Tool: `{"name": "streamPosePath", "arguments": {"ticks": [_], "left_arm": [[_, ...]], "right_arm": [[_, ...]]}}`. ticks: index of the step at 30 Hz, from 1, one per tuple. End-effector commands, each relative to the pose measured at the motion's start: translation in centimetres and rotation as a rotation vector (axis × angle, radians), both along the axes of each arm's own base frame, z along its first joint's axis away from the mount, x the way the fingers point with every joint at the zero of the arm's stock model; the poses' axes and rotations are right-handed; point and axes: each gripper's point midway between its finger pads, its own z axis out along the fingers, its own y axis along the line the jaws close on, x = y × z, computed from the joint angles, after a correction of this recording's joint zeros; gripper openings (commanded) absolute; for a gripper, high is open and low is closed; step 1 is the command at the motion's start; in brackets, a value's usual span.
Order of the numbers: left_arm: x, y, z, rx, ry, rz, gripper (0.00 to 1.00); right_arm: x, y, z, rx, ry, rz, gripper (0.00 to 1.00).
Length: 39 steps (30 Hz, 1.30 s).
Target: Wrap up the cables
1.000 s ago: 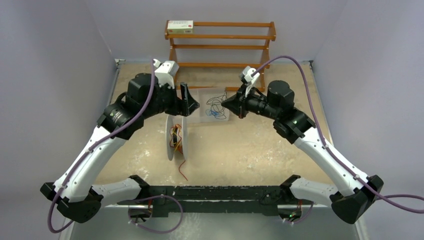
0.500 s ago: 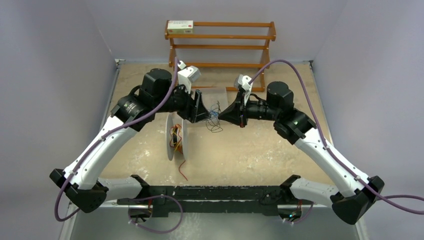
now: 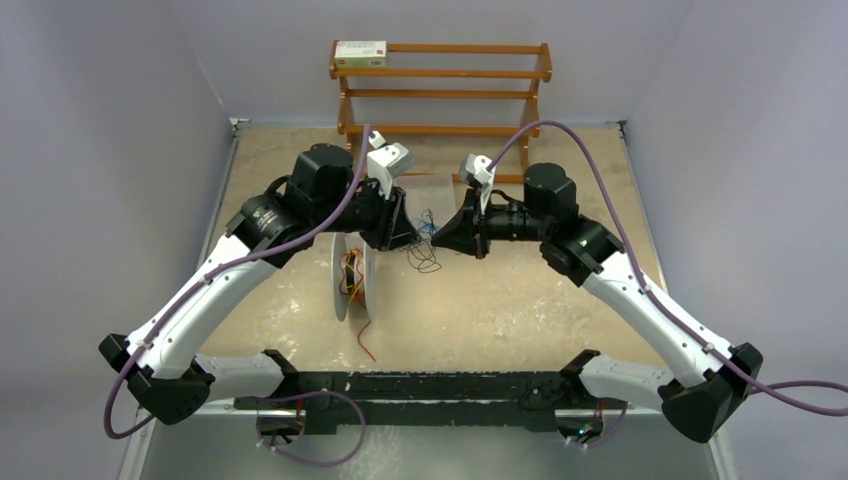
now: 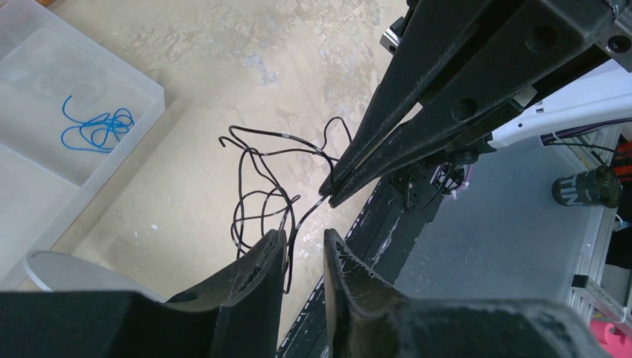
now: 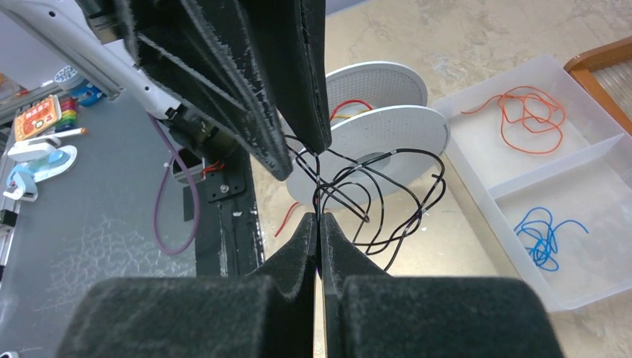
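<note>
Over the middle of the bench (image 3: 520, 300), the two pincers meet in the air. The right pincer (image 5: 319, 220) is pressed tight on the black cable (image 4: 253, 195) — a loose tangle of loops that hangs from its tips, up off the bench. The left pincer (image 4: 302, 242) is spread a little, with a small gap between its fingers. One strand of the black cable runs down through that gap, but I cannot tell if the fingers touch it.

Just left of the middle stands the spool (image 5: 387, 123), up on its two round rims, with red and orange wire wound on it. One red end (image 3: 365, 340) trails from it toward the near edge. Closer to the far edge sits a clear tray (image 5: 596, 194) — an orange cable (image 5: 533, 112) lies in one part and a blue cable (image 5: 542, 237) in the next.
</note>
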Motion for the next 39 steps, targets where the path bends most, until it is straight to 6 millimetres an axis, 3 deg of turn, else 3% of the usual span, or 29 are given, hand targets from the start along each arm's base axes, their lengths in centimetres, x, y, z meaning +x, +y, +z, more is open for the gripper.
{"name": "streamPosePath", "arguments": {"ticks": [1, 6, 10, 16, 23, 28, 33, 39], "left_arm": [[-0.4, 0.2, 1.9, -0.036, -0.067, -0.012, 0.19], [-0.5, 0.2, 1.7, -0.034, -0.063, -0.015, 0.13], [-0.6, 0.1, 1.5, -0.037, -0.057, -0.025, 0.00], [-1.2, 0.0, 1.7, -0.049, -0.058, -0.048, 0.00], [-1.5, 0.0, 1.6, -0.057, -0.056, -0.057, 0.28], [-1.6, 0.0, 0.7, -0.046, -0.038, -0.063, 0.32], [-1.7, 0.0, 0.9, -0.048, -0.046, -0.067, 0.00], [-1.7, 0.3, 1.6, -0.057, -0.068, -0.055, 0.00]], "right_arm": [[-1.0, 0.3, 2.8, 0.052, -0.068, 0.055, 0.00], [-1.8, 0.4, 3.1, 0.063, -0.069, 0.078, 0.00], [-1.8, 0.3, 3.4, 0.075, -0.074, 0.063, 0.00], [-1.9, 0.4, 3.7, 0.086, -0.075, 0.061, 0.00], [-1.9, 0.6, 3.8, 0.092, -0.077, 0.065, 0.00], [-1.8, 0.8, 4.0, 0.099, -0.086, 0.067, 0.00], [-1.9, 0.8, 4.0, 0.092, -0.088, 0.069, 0.00], [-2.0, 0.7, 3.6, 0.090, -0.081, 0.059, 0.00]]}}
